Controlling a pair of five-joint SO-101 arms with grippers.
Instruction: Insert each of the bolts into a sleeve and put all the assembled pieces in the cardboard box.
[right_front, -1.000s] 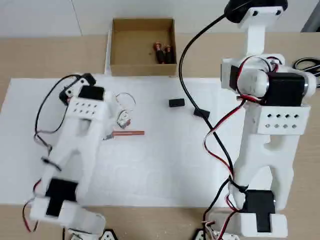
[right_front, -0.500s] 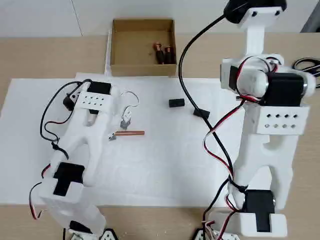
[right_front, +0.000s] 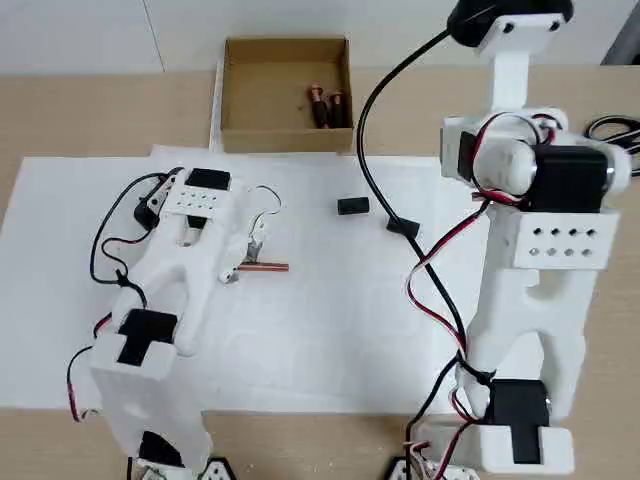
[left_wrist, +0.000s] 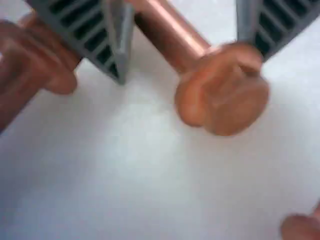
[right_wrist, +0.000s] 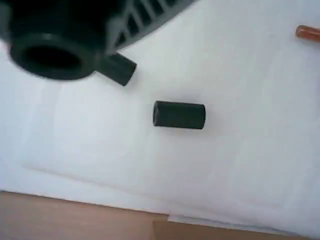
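We take this for a robotics lab bench. The left arm (right_front: 170, 290) and right arm (right_front: 520, 330), both white plastic with loose cables (right_front: 362, 130), stand on a wooden table (right_front: 60, 110), a white sheet (right_front: 330, 350) under them.

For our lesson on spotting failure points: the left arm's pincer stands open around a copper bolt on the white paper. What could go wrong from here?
1. The round bolt lies loose between the left pincer's open jaws, close to its head; closing might roll or tilt it.
2. One sleeve and a second sleeve lie loose on the paper, the second beside a black cable; pushing the bolt in could shove them away.
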